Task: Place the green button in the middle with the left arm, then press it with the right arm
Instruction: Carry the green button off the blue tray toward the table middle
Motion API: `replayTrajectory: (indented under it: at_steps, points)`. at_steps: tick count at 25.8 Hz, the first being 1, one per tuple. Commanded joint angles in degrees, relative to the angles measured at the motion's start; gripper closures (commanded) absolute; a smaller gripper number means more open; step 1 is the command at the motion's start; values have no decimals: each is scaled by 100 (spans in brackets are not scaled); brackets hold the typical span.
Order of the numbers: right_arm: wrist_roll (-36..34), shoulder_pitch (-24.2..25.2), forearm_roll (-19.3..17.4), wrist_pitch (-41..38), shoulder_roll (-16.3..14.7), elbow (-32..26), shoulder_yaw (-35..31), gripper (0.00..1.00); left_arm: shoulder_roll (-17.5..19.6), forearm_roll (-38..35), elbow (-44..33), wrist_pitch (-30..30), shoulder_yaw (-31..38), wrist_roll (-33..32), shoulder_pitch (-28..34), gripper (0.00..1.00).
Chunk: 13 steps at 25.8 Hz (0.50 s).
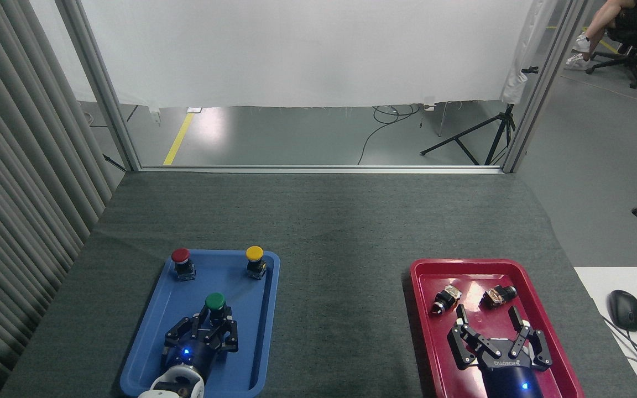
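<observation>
The green button (215,300) stands upright in the near half of the blue tray (253,342). My left gripper (214,318), on its white wrist, reaches in from the tray's near end, and its fingers have drawn in around the button's black body just below the cap. The right gripper (486,313), on a dark blue wrist, hangs open over the near half of the red tray (421,309) with nothing between its fingers. Between the two trays lies the middle (343,309), a bare stretch of dark grey ribbed cloth.
A red button (180,256) and a yellow button (254,254) stand at the blue tray's far end. Two small black and silver parts (444,299) (499,296) lie in the red tray. A curtain (14,182) hangs on the left; a mouse (625,309) sits at right.
</observation>
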Motion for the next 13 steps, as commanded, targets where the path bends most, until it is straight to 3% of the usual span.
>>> replayTrajectory:
  at_steps: [1,2,9,11,13]
  points:
    - [13,-48,-9,6,2,13,-14,1,75,-13,-43,-360,-7,182,31,94]
    - [13,-48,-9,6,-7,13,-14,1,119,-13,-17,-711,2,296,31,100]
    - [13,-31,0,6,-7,13,-5,1,286,-110,-236,-2478,-33,578,-259,100]
    - [13,-31,0,6,-7,13,-5,1,242,-224,-113,-3471,-595,648,-742,100]
    - [13,-31,0,15,-7,13,-5,1,119,-295,142,-3700,-1228,727,-1120,100]
